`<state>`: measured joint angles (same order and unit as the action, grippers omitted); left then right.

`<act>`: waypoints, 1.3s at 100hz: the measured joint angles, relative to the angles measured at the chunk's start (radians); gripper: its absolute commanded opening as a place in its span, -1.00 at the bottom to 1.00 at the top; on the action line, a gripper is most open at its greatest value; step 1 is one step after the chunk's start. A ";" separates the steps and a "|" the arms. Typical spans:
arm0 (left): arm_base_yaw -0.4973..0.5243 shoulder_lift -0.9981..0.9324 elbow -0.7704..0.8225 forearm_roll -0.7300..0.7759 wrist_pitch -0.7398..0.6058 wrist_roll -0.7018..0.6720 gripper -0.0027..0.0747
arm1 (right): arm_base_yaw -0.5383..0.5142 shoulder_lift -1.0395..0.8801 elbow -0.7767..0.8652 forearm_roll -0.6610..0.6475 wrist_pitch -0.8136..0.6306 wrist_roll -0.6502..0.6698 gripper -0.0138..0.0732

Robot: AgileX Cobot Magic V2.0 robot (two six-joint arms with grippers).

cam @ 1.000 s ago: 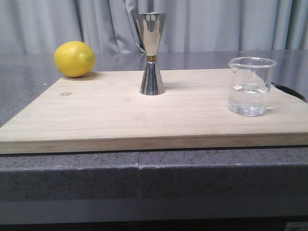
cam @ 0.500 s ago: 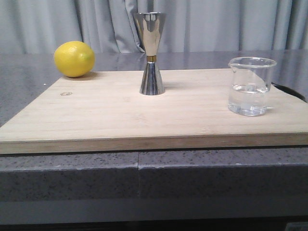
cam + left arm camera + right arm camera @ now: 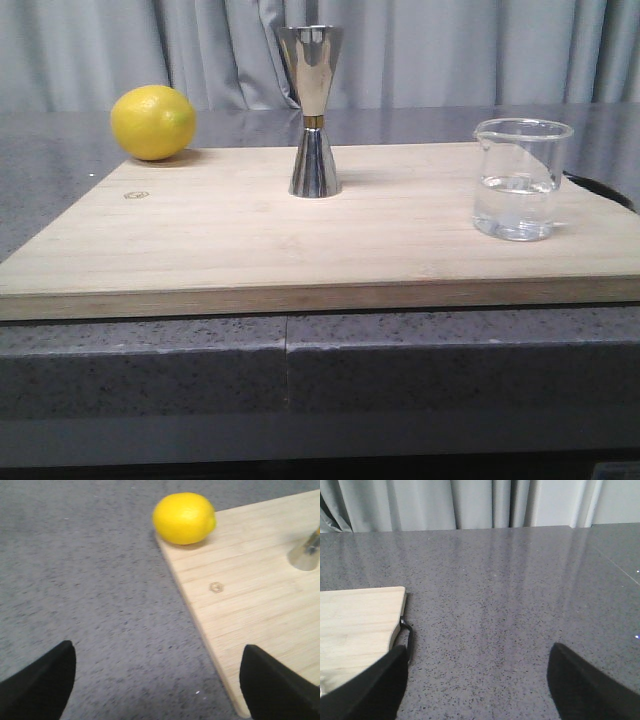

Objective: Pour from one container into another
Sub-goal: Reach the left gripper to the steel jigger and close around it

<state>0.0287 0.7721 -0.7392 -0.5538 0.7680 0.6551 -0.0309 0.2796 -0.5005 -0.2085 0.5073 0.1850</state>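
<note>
The clear glass beaker (image 3: 521, 178), partly filled with clear liquid, stands on the right of the wooden board (image 3: 320, 240). The tall steel jigger (image 3: 313, 110) with its gold band stands upright at the board's far middle; its base (image 3: 306, 555) shows in the left wrist view. Neither gripper appears in the front view. My left gripper (image 3: 159, 672) is open over the grey counter beside the board's left edge, nothing between its fingers. My right gripper (image 3: 479, 672) is open over the counter right of the board's corner (image 3: 380, 615); only a sliver of the beaker is in that view.
A yellow lemon (image 3: 153, 122) lies at the board's far left corner, also the lemon (image 3: 184, 518) in the left wrist view. A dark hanging loop (image 3: 406, 630) sticks out of the board's right edge. Grey speckled counter (image 3: 300, 360) surrounds the board; grey curtains hang behind.
The front view has shifted very slightly; the jigger, beaker and lemon stand where they were. No gripper has entered that view.
</note>
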 measured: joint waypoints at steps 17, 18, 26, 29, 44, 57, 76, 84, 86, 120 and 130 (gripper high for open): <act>0.000 0.158 0.000 -0.331 -0.014 0.368 0.66 | 0.000 0.000 0.000 0.000 0.004 0.000 0.52; 0.000 0.164 0.000 -0.356 -0.017 0.384 0.66 | 0.000 0.000 0.000 0.000 0.004 0.000 0.52; 0.000 0.224 0.000 -0.482 -0.023 0.542 0.66 | 0.000 0.000 0.000 0.000 0.004 0.000 0.52; 0.000 0.243 0.000 -0.523 -0.023 0.607 0.66 | 0.000 0.000 0.000 0.000 0.004 0.000 0.52; 0.000 0.345 -0.001 -0.724 0.019 0.838 0.66 | 0.000 0.000 0.000 0.000 0.004 0.000 0.52; 0.000 0.437 -0.001 -0.850 0.099 1.018 0.66 | 0.000 0.000 0.000 0.002 0.004 0.000 0.52; 0.000 0.540 -0.001 -0.950 0.193 1.203 0.66 | 0.000 0.000 0.000 0.002 0.004 0.000 0.52; 0.000 0.573 -0.001 -0.995 0.230 1.270 0.66 | 0.000 0.000 0.000 0.002 0.004 0.000 0.52; 0.000 0.582 -0.001 -1.007 0.243 1.286 0.66 | 0.000 0.000 0.000 0.002 0.004 0.000 0.52; 0.000 0.728 -0.007 -1.155 0.387 1.500 0.66 | 0.000 0.000 0.000 0.002 0.004 0.000 0.52; -0.009 0.755 -0.007 -1.182 0.387 1.548 0.66 | 0.000 0.000 0.000 0.002 0.004 0.000 0.52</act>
<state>0.0197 1.5274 -0.7464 -1.7355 1.1546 2.2034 -0.0309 0.2796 -0.5005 -0.2063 0.5113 0.1850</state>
